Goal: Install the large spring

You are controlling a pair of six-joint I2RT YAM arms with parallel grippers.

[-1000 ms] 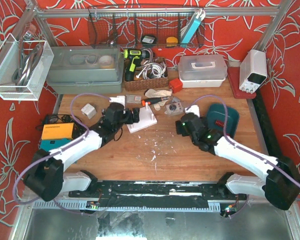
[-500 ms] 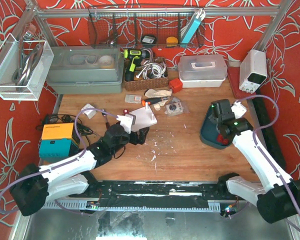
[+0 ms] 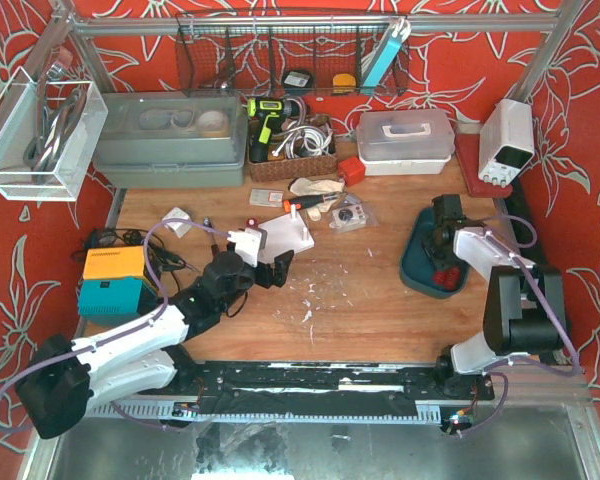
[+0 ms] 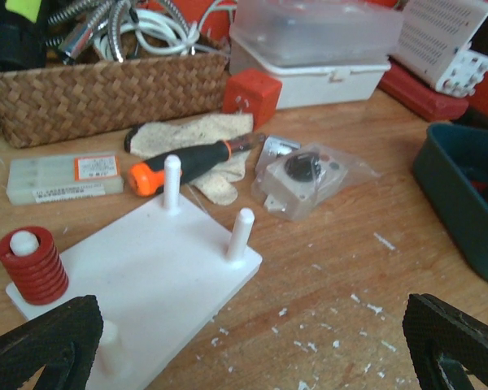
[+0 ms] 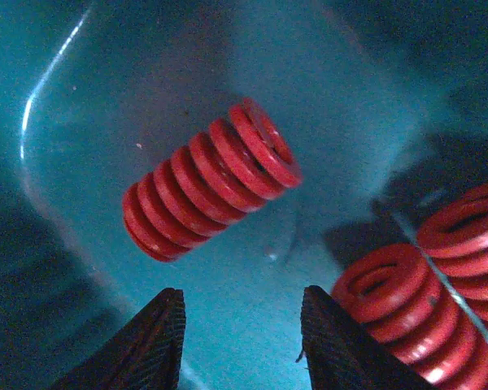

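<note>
A white plate [image 4: 146, 268] with upright pegs lies on the wood left of centre [image 3: 285, 240]. One red spring [image 4: 31, 265] sits on its left peg. My left gripper [image 3: 270, 268] hovers just near of the plate, open wide and empty [image 4: 252, 361]. My right gripper [image 3: 441, 255] points down into the teal bin [image 3: 416, 272]. Its jaws stand partly apart with nothing between them [image 5: 242, 333]. A red spring [image 5: 211, 179] lies on its side on the bin floor just ahead of the fingertips. Two more red springs [image 5: 398, 301] lie at the right, beside the right finger.
Behind the plate lie an orange-handled screwdriver [image 4: 187, 162], a cloth, a bagged part [image 4: 305, 175] and a red cube [image 4: 252, 96]. A wicker basket [image 4: 106, 89], a grey tub [image 3: 170, 140] and a white lidded box [image 3: 405, 140] line the back. An orange and teal box [image 3: 113, 278] sits left.
My right arm swung from the table's middle to the teal bin and lowered its gripper inside, the jaws narrowing. My left arm drew back from the plate toward the near side.
</note>
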